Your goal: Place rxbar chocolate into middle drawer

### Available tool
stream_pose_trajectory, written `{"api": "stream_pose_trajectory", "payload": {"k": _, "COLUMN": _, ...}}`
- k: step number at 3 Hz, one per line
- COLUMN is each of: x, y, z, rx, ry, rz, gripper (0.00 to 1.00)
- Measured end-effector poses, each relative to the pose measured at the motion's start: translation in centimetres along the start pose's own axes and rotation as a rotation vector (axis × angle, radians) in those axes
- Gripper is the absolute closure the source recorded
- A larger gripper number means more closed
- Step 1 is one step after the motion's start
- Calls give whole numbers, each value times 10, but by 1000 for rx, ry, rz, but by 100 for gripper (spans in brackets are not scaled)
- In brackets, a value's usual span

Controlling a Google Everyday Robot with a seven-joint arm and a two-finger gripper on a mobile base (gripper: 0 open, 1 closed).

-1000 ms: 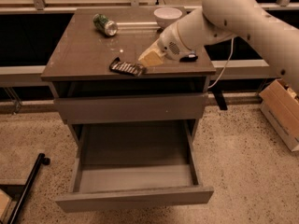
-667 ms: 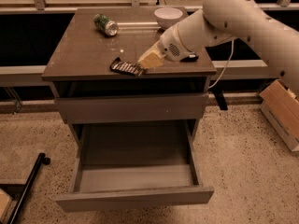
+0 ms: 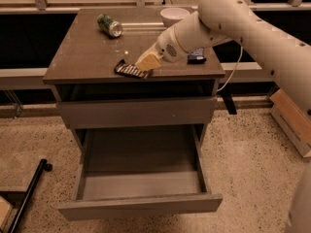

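The rxbar chocolate, a slim dark wrapper with pale lettering, lies flat on the cabinet top near its front edge. My gripper, pale beige at the end of the white arm, reaches in from the right and sits low over the bar's right end, a few centimetres above it, not touching. The middle drawer is pulled out wide below, and I see nothing in it. The drawer front above it is shut.
A green can lies on its side at the top's back left. A white bowl stands at the back. A dark blue packet lies under my arm. A cardboard box sits on the floor at right, a black pole at lower left.
My gripper has moved slightly left and down, closer onto the bar's right end. The bar and the drawer have not moved.
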State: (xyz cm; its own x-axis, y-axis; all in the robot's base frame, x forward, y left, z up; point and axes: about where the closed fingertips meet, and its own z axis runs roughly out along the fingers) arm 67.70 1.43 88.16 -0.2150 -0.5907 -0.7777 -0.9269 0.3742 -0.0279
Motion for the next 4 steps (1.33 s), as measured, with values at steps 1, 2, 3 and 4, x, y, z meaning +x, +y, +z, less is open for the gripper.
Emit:
{"api": "stream_pose_trajectory", "payload": {"k": 1, "x": -6, "y": -11, "z": 27, "rx": -13, "ry": -9, "rz": -5, "gripper": 4}}
{"api": "stream_pose_trajectory", "payload": {"k": 2, "x": 0, "y": -14, "z": 47, "rx": -15, "ry": 13, "rz": -4, "gripper": 0}}
{"api": "stream_pose_trajectory", "payload": {"k": 3, "x": 11, "y": -14, "z": 64, "rx": -13, "ry": 46, "rz": 4, "gripper": 0}}
{"api": "stream_pose_trajectory", "payload": {"k": 4, "x": 18, "y": -12, "z": 73, "rx": -12, "ry": 68, "rz": 8, "gripper": 0}}
